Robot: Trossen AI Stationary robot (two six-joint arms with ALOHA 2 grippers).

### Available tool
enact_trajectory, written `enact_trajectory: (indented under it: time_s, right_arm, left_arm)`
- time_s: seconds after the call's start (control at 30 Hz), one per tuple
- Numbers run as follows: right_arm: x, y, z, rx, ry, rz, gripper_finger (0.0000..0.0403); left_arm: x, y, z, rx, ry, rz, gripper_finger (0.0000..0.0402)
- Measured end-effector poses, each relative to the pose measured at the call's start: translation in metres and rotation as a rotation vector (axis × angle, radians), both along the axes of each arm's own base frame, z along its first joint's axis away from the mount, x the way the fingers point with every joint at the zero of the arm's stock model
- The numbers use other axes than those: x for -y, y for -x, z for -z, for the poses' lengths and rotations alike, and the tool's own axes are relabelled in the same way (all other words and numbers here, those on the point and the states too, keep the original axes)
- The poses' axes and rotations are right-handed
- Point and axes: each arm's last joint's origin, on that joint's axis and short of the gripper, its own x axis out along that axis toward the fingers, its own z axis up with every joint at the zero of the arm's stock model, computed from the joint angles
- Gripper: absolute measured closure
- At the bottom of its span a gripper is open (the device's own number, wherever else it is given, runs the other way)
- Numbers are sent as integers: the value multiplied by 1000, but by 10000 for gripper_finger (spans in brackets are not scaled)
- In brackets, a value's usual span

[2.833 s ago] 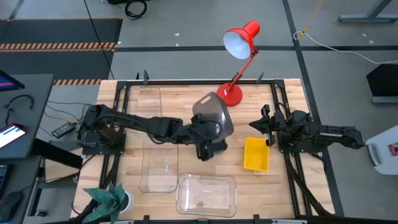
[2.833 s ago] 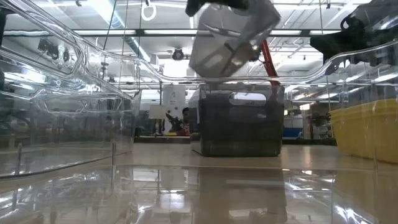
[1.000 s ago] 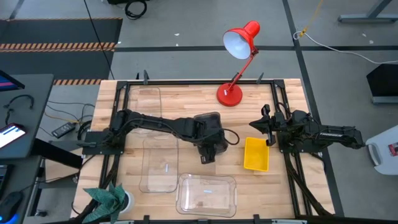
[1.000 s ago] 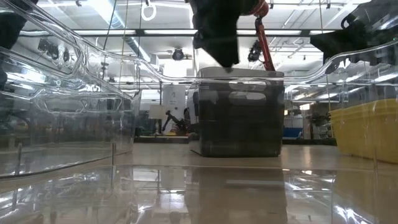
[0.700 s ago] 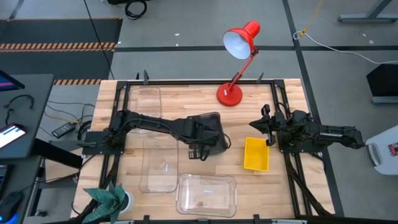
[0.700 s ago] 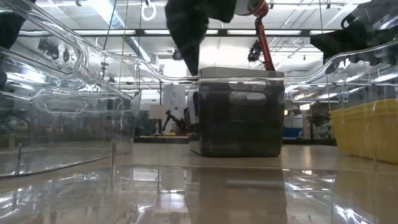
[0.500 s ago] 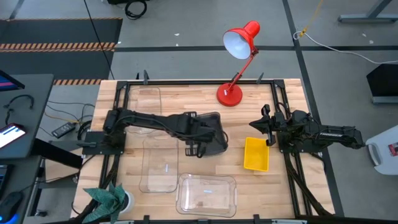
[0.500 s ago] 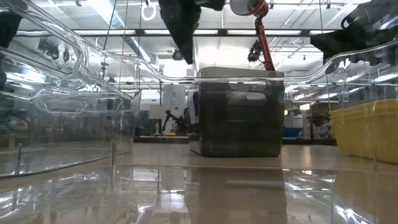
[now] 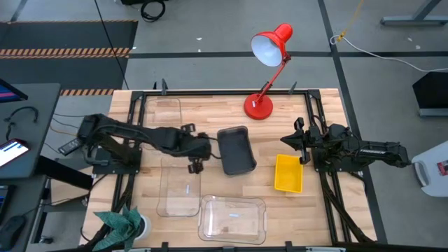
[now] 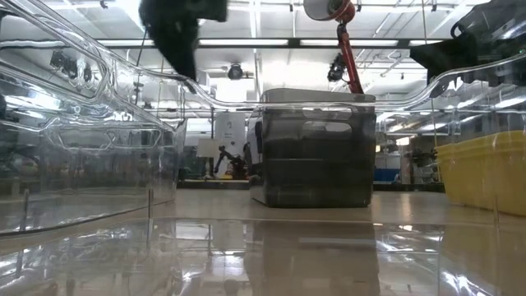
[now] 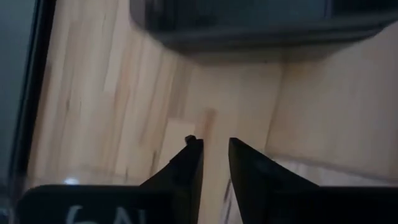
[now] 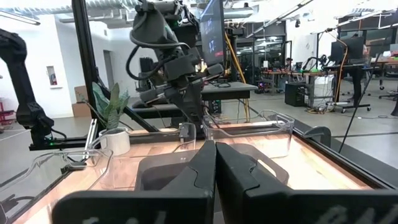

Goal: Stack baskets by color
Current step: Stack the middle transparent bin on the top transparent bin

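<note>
A dark grey basket (image 9: 236,150) stands by its bottom on the wooden table, mid-table; in the low view the grey basket (image 10: 316,148) looks like one nested in another. A yellow basket (image 9: 288,173) lies to its right. My left gripper (image 9: 194,166) hangs above the table just left of the grey basket; in its wrist view the left gripper (image 11: 214,146) stands open by a narrow gap with nothing between its fingers, and the grey basket's rim (image 11: 249,25) lies ahead. My right gripper (image 9: 297,143) waits shut at the right edge, also seen as the right gripper (image 12: 214,149).
Clear baskets lie at the front left (image 9: 178,185), the front middle (image 9: 233,217) and the far left (image 9: 162,115). A red desk lamp (image 9: 262,105) stands at the far edge. A potted plant (image 9: 122,225) sits at the near left corner. Black rails (image 9: 133,140) frame the table.
My left gripper has drawn back from above the dark grey basket toward the table's left edge, staying above the table. The grey basket it held has been set down in the other one.
</note>
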Motion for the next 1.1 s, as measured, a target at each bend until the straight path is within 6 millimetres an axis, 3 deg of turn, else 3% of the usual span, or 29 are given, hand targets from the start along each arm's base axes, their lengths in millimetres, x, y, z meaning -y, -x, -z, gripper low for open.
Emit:
enact_trajectory:
  time_s: [0.27,0.53,0.7,0.97,1.1]
  right_arm:
    - [0,0,0,0,0,-1,386]
    - [0,0,0,3,1,0,386]
    - [0,0,0,5,1,0,386]
    - [0,0,0,5,1,0,386]
    - [0,0,0,5,1,0,386]
  left_arm:
    - [4,44,-1,13,160,-31,339]
    - [12,66,-17,48,369,-133,349]
    - [30,72,-18,29,487,-167,346]
    - [67,81,-16,26,542,-159,348]
    - [86,85,-16,73,553,-176,330]
